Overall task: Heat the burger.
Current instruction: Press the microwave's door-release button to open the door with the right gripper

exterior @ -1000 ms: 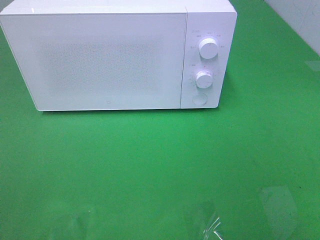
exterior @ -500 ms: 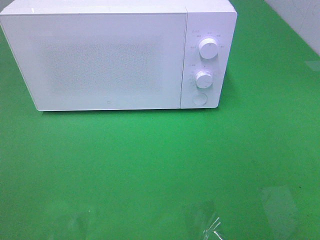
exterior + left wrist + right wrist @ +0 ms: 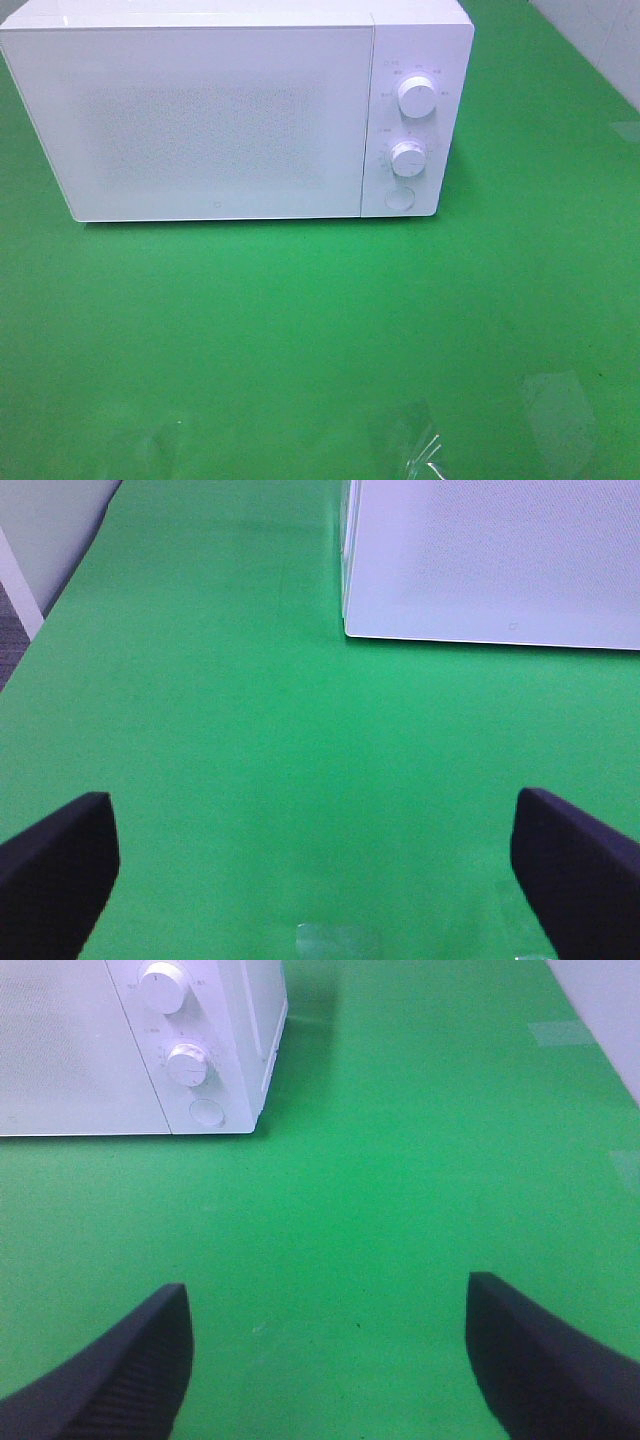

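Nothing had changed in the last second. The white microwave (image 3: 220, 110) sat in the same spot at the upper left of the high view. Its door (image 3: 200, 120) was shut. The top knob (image 3: 417, 96), the lower knob (image 3: 408, 158) and the round button (image 3: 400, 198) looked just as they had. No arm showed in the high view. So the job was standing still, and I could not tell whether the heating had started.

The burger was not in any picture. It was not on the green counter (image 3: 300, 320), and it was not between any fingers. The door was milky white, so I could not see if the burger was inside.

The left fingers (image 3: 60, 865) stood wide apart with nothing between them. They hung over bare counter, and the door side of the microwave was well ahead of them.

The right fingers (image 3: 130, 1360) also stood wide apart and held nothing. The side of the microwave with the knobs was well ahead of them. The fingers touched nothing at all.
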